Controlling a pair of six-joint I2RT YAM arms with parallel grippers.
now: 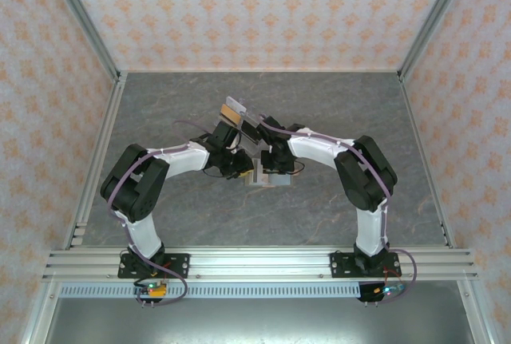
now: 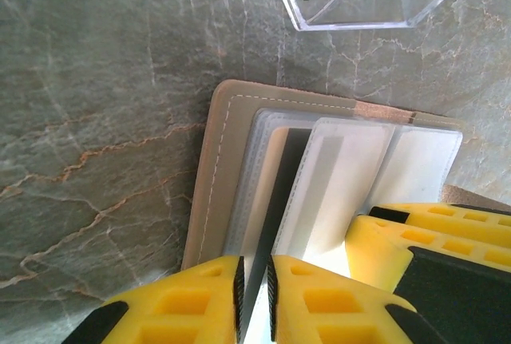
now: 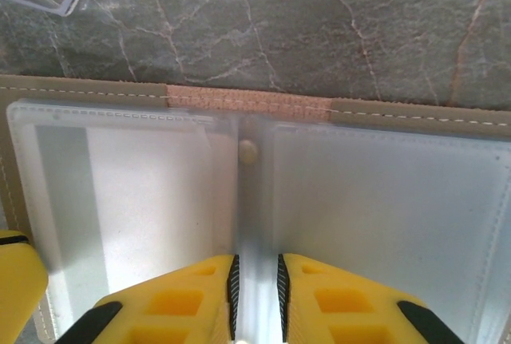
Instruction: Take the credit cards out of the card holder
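Your left hand [image 2: 255,284] is part open around the edge of a frosted sleeve [image 2: 267,200] of the card holder [image 2: 214,184]. The card holder, a tan stitched folder, is lying open and flat on the tabletop [image 2: 96,81] near its middle, under both wrists. The credit cards [image 2: 339,184] are sitting inside the sleeves; you are seeing a pale one, with a dark stripe beside it, through the plastic. Just beyond the holder, a clear plastic stand [image 2: 359,5] is resting on the tabletop, apart from it. Your right hand [image 3: 257,280] is part open over the central fold of the sleeves, just below a small stud [image 3: 248,151], and working right beside your left hand.
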